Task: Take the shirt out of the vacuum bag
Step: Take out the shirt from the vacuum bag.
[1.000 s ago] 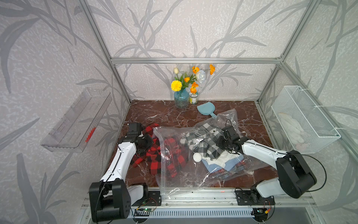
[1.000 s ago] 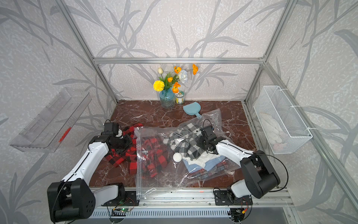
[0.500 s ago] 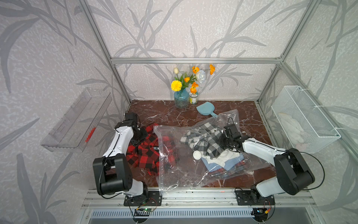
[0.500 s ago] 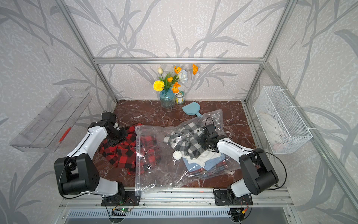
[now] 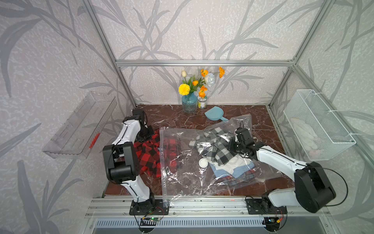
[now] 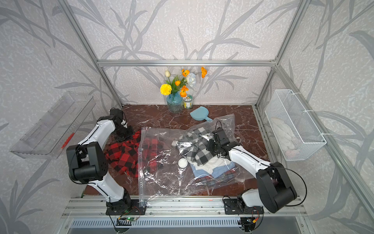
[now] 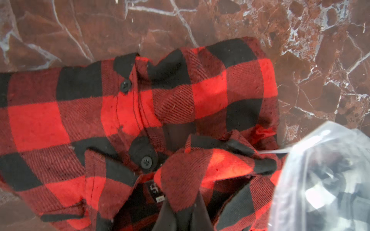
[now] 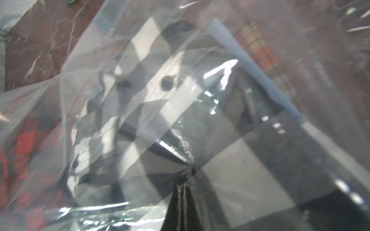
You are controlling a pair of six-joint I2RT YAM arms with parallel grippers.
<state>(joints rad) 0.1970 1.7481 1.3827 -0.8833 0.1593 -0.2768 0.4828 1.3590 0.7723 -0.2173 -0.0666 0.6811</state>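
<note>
The red-and-black checked shirt (image 5: 147,156) (image 6: 123,156) lies crumpled on the marble, left of the vacuum bag (image 5: 188,182) (image 6: 166,182). Part of the shirt still shows through the plastic at the bag's left edge. My left gripper (image 7: 181,210) (image 5: 148,132) is shut on a fold of the shirt (image 7: 180,96) by its collar. The clear bag has a round white valve cap (image 5: 203,162) and holds other folded clothes. My right gripper (image 8: 182,187) (image 5: 232,144) is shut on the bag's plastic (image 8: 140,124), above a black-and-white checked garment (image 5: 217,150).
A blue vase of flowers (image 5: 189,101), a small jar (image 5: 202,102) and a blue scoop (image 5: 214,114) stand at the back. A wire basket (image 5: 317,125) hangs on the right wall and a clear shelf (image 5: 81,125) on the left wall. Bare marble (image 5: 172,117) shows behind the bag.
My left gripper has pulled the red shirt left and toward the back, so most of it is now outside the bag. My right gripper has kept its hold on the plastic.
</note>
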